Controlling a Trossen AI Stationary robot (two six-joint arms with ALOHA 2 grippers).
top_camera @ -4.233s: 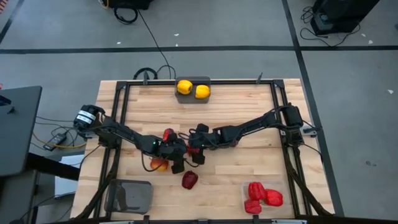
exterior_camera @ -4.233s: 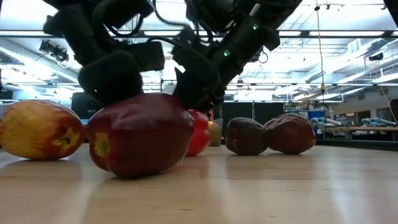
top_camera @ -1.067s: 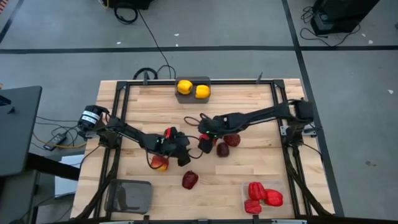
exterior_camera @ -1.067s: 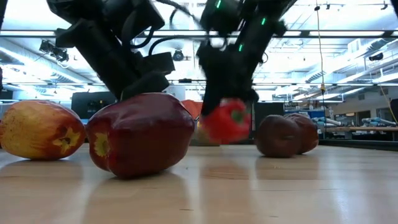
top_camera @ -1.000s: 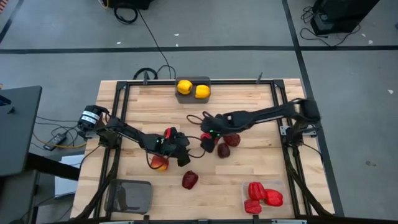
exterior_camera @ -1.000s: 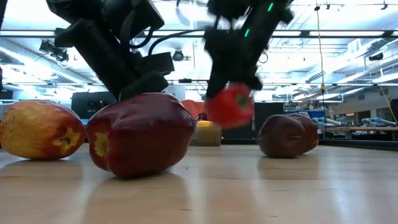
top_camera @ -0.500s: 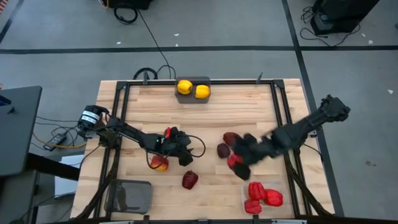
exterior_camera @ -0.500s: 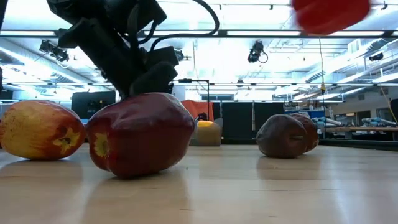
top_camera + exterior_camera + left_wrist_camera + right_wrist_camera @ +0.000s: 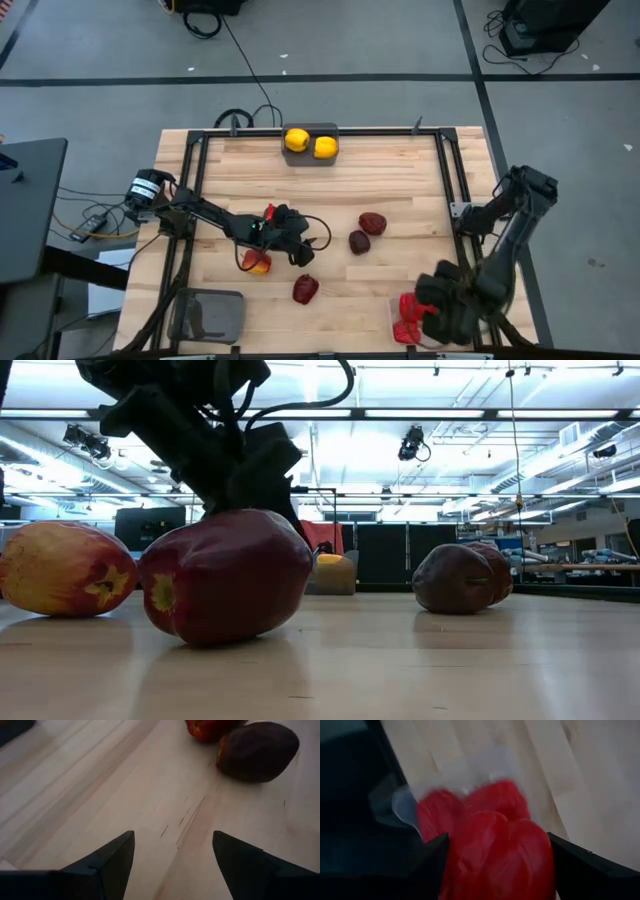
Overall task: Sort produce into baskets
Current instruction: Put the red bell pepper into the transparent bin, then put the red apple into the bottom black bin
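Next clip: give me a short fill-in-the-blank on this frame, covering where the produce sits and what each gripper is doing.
The two yellow fruits sit in the basket at the table's ____ edge.
The right gripper holds a ____ pepper over the clear basket.
The left gripper is ____ and holds nothing.
The grey basket at the near left corner holds ____ produce.

Missing words: far; red; open; no
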